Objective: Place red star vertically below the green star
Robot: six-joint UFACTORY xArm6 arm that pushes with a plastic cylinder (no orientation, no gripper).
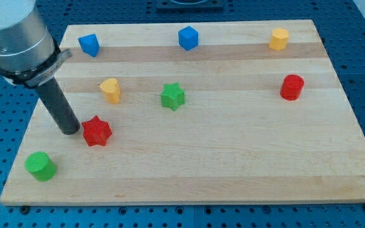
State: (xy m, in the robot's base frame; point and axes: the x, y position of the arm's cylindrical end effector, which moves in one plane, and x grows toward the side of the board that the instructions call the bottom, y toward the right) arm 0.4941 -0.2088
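My tip (70, 131) just left of red star (97, 132); green star (173, 96) up-right, well apart.

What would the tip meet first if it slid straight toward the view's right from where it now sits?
Probably the red star: my tip sits just to its left, a sliver apart or barely touching. Past that block, the board holds nothing along that line.

My tip (71, 131) sits just left of red star (97, 132).
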